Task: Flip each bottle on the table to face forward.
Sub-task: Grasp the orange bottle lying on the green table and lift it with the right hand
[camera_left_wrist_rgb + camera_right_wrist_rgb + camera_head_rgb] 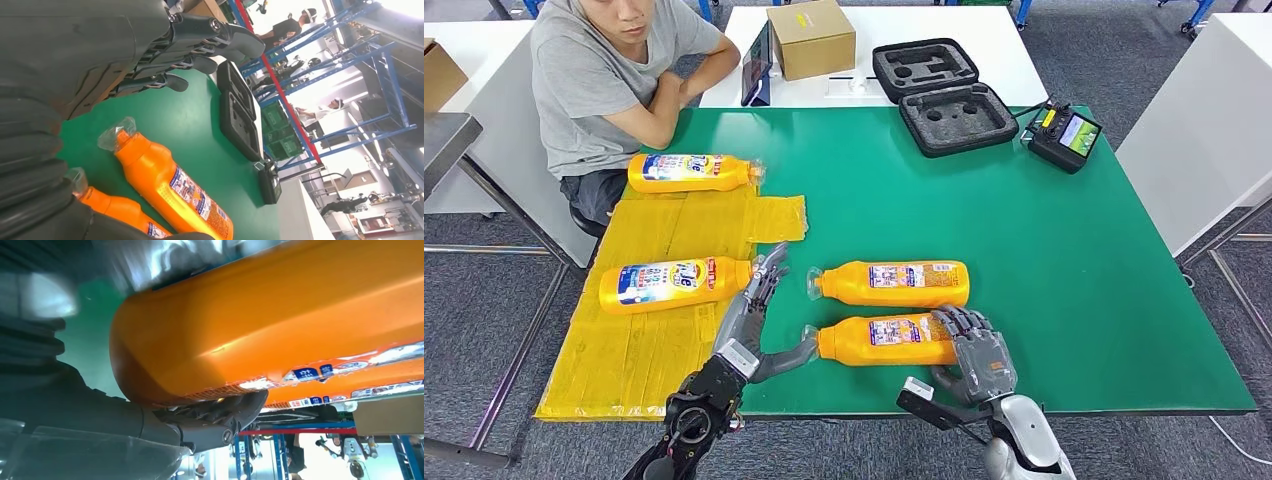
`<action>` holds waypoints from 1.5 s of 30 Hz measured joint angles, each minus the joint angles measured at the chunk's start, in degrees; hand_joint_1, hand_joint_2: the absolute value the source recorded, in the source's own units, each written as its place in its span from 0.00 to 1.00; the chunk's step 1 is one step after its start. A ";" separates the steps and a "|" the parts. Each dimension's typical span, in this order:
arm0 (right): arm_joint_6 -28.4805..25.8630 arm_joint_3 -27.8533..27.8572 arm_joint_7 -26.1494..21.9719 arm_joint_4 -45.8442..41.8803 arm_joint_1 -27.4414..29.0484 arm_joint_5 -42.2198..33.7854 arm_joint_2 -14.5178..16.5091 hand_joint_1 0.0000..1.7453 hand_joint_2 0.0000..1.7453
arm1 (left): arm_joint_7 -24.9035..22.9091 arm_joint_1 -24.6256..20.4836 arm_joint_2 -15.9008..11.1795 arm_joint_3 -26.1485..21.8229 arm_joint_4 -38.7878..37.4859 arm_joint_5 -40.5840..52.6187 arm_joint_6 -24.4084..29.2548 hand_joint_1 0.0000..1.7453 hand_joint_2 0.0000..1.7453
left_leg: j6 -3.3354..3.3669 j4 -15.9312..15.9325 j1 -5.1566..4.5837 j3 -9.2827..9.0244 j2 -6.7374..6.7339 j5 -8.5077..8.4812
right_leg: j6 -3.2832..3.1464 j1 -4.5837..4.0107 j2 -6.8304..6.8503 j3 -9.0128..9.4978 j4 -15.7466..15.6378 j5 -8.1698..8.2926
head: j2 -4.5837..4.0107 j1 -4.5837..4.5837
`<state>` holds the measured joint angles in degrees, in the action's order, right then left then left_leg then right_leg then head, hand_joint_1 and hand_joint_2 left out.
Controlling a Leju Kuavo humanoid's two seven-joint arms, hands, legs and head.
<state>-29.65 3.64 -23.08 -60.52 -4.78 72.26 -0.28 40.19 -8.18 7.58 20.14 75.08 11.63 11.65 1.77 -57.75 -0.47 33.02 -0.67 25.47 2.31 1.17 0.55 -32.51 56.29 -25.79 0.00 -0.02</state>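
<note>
Four orange bottles lie on their sides. Two rest on the yellow mat (654,360): a far one (689,172) and a nearer one (674,283). Two more lie on the green table (1044,260), one (894,283) behind the nearest bottle (889,340). My right hand (972,350) grips the nearest bottle's base end; up close its fingers (220,415) wrap the orange body (275,315). My left hand (754,320) is open, fingers stretched out between the mat and the two caps, thumb close to the nearest cap. Its fingers (200,45) are beside the two bottles (170,185).
A person (614,80) sits at the table's far left corner, arms folded. At the back stand a cardboard box (812,38), a tablet (757,65), an open black foam case (939,95) and a controller (1064,135). The table's right half is bare green.
</note>
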 joint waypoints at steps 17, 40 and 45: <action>1.32 0.09 0.41 -1.09 0.16 1.39 0.53 1.00 1.00 | 0.00 -0.03 0.00 0.73 -0.05 -0.08 0.17 0.00 1.00 | 0.00 0.00 0.00 0.01 0.00 0.00 | 0.00 0.00 0.00 0.00 0.00 0.00 | 0.00 0.00; 16.31 1.24 -16.55 -3.98 2.08 -28.31 1.14 1.00 1.00 | 0.00 0.21 -0.01 0.86 0.21 -0.45 2.55 0.00 1.00 | 0.00 0.00 0.00 0.08 0.03 0.00 | 0.00 0.01 0.03 -0.02 0.01 0.00 | 0.00 0.01; 16.86 1.46 -16.79 -4.45 2.18 -30.08 1.25 1.00 1.00 | 0.00 0.44 -0.02 0.92 0.75 -0.57 3.38 0.00 1.00 | 0.00 0.00 -0.01 0.09 0.03 0.00 | 0.00 0.01 0.03 -0.03 0.00 0.00 | 0.00 0.00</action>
<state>-12.79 5.11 -39.86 -64.97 -2.60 42.18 0.97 40.19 -7.74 7.56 21.06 75.83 11.06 15.03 1.77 -57.75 -0.47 33.11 -0.64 25.47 2.31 1.18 0.58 -32.53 56.29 -25.79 0.00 -0.02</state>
